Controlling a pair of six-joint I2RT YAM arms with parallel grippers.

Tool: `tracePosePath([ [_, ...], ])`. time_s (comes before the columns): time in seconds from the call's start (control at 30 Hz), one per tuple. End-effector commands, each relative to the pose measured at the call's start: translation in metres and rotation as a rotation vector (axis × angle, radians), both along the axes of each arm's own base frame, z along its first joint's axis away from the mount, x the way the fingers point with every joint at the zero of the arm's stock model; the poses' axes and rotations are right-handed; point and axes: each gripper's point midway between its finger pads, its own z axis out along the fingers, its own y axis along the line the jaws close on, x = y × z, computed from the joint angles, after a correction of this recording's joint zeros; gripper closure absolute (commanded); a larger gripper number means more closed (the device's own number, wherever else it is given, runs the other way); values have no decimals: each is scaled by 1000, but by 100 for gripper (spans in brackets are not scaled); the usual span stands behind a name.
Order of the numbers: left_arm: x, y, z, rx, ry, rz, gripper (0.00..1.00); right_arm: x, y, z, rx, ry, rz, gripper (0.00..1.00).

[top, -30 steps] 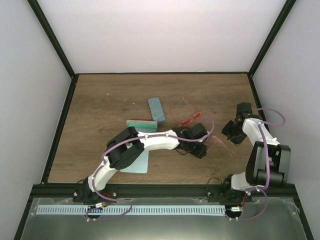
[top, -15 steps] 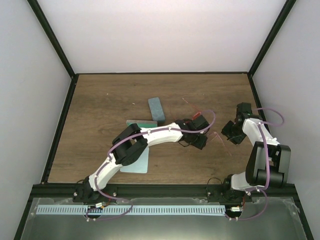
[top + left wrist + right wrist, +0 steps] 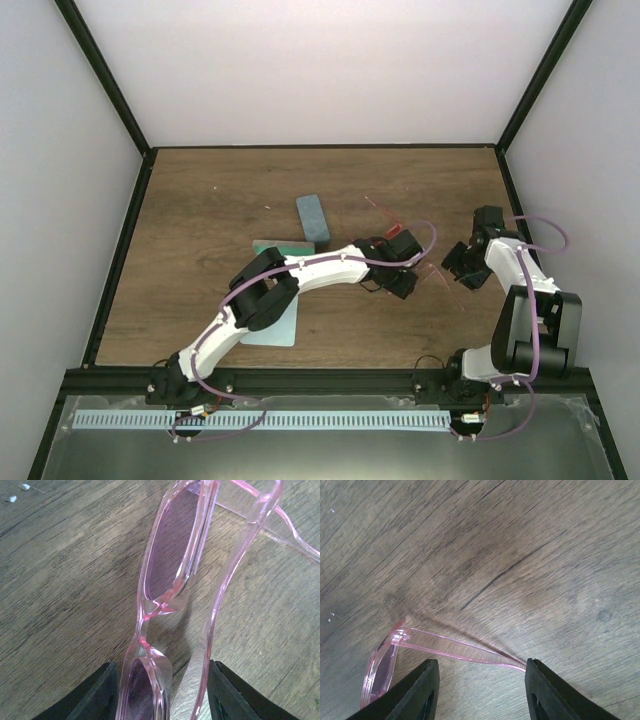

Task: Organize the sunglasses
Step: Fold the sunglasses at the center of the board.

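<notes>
— Jaws of the left gripper (image 3: 162, 672)?
— Closed on the pink sunglasses (image 3: 172, 555), front against one finger, temple against the other (translucent frame, mauve lenses); the pair is right of centre over the table (image 3: 200, 230), between both grippers.
— The right gripper (image 3: 482, 667)?
— Jaws apart; a temple tip touches one finger.
— Since a second ago?
— Left gripper and pair have shifted away from the bases; the right gripper barely moved.
</notes>
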Motion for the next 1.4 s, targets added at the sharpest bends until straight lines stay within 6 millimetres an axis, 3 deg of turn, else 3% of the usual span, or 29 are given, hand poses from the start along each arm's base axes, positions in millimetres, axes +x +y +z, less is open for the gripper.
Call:
tracePosePath([
  [0.0,-2,20,-34,115,4,7,51,-1,0,4,3,-22,5,51],
  [0.23,0,34,-45,164,-3,59,57,-3,0,5,-2,-29,9,52],
  [0.5,8,49,-48,187,-1,124,58,-11,8,-7,25,-4,78,50],
  [0.87,9,46,-50,152,43,147,58,-18,16,-20,62,25,113,44],
  [1.13,10,49,-49,142,57,153,58,-29,9,-35,15,110,91,45],
  [1.37,8,52,-50,139,63,146,58,-34,15,-44,9,144,106,49],
])
